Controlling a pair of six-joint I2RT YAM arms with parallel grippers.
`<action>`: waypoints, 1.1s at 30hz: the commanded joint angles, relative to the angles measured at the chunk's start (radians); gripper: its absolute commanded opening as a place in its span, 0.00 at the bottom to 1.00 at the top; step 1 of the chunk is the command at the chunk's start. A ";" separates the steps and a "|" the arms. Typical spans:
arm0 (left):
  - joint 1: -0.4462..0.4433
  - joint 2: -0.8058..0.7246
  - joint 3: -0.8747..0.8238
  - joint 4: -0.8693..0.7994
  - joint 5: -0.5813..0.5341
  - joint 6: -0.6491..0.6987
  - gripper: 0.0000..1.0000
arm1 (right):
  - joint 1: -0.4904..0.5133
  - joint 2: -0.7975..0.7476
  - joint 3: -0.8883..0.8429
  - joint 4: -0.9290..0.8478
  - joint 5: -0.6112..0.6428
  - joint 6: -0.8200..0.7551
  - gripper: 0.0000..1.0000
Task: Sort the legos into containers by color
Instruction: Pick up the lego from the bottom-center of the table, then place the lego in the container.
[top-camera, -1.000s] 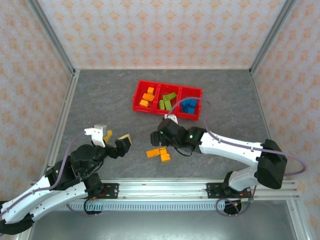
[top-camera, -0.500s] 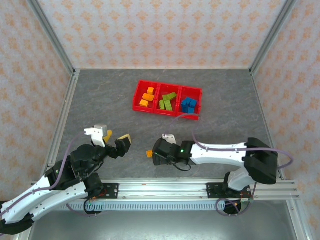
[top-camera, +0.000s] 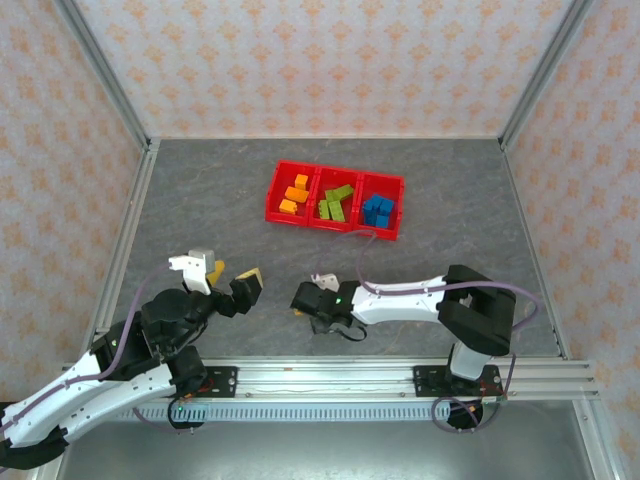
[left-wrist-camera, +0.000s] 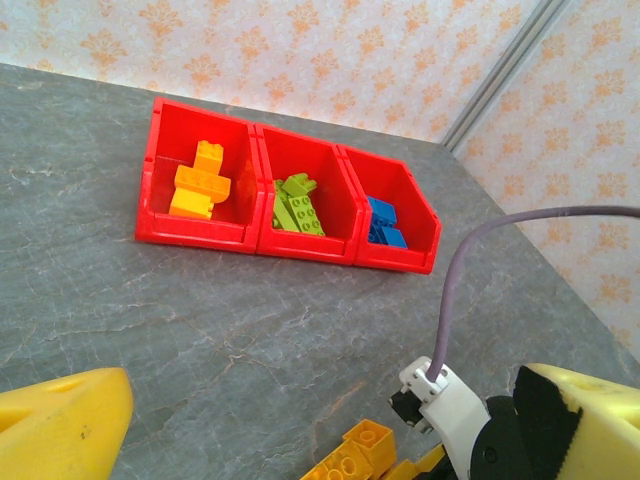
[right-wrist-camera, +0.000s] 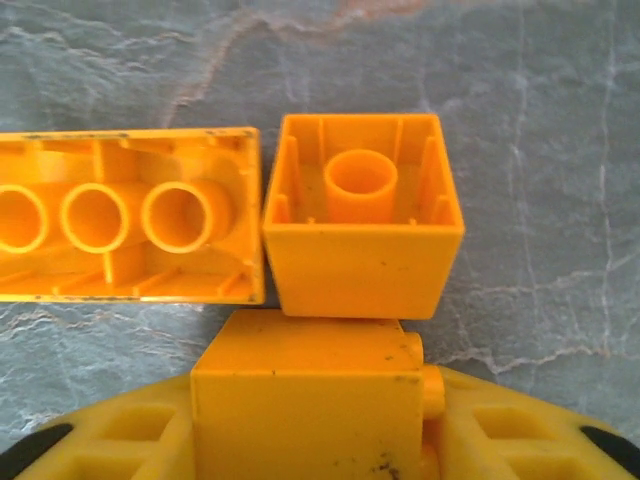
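Table (top-camera: 200, 200): grey stone-look top.

Tray (top-camera: 272, 195): red, three joined bins in a row on the far half, well apart from both grippers. The top view gives the colour order. The left wrist view looks into the bins: orange bricks (left-wrist-camera: 200, 180) in the left bin, green bricks (left-wrist-camera: 297, 205) in the middle, blue bricks (left-wrist-camera: 383, 222) in the right.

Left gripper (top-camera: 232, 276): near-left of the table, jaws wide apart, nothing between them. Its yellow fingers (left-wrist-camera: 60, 425) sit in the lower corners of the left wrist view.

Right gripper (top-camera: 303, 300): low over the near centre, covering most of the loose bricks (left-wrist-camera: 355, 455) from above. The right wrist view shows three of them, all orange. A long brick (right-wrist-camera: 125, 215) and a square brick (right-wrist-camera: 360, 230) lie hollow side up, side by side. A third brick (right-wrist-camera: 310, 400) lies on its side just in front, flanked by the yellow fingers. Cannot tell whether the jaws pinch it.
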 joint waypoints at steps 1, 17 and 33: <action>0.000 -0.004 -0.007 0.006 -0.015 0.008 0.99 | 0.005 0.007 0.052 -0.059 0.043 -0.031 0.40; 0.000 -0.010 -0.008 0.006 -0.019 0.008 0.99 | -0.198 -0.099 0.454 -0.095 0.126 -0.333 0.26; 0.001 -0.029 -0.011 0.011 -0.011 0.009 0.99 | -0.465 0.626 1.271 -0.136 0.023 -0.598 0.26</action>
